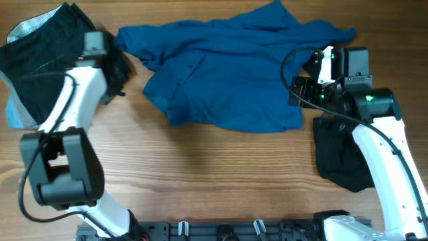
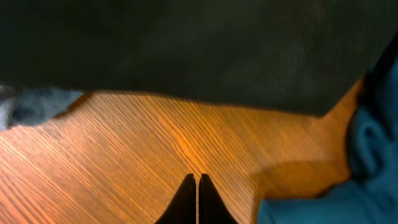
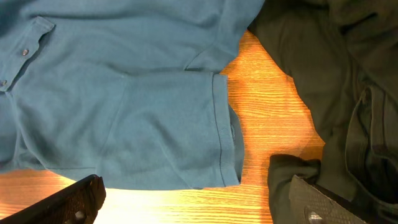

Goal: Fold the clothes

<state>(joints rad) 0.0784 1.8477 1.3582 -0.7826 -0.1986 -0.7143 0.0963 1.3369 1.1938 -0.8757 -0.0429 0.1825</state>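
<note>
A blue polo shirt (image 1: 227, 73) lies spread and rumpled on the wooden table's far middle. It also shows in the right wrist view (image 3: 124, 93) with its sleeve hem (image 3: 224, 124), and at the right edge of the left wrist view (image 2: 367, 155). My left gripper (image 2: 197, 186) is shut and empty just above bare wood, beside the shirt's left end. My right gripper (image 3: 199, 208) is open and empty over the shirt's right sleeve edge, by the dark garment. It also shows in the overhead view (image 1: 304, 84).
A black garment over grey cloth (image 1: 33, 60) lies at the far left, seen also in the left wrist view (image 2: 186, 50). Another dark garment (image 1: 341, 154) lies at the right under my right arm, seen also in the right wrist view (image 3: 336, 93).
</note>
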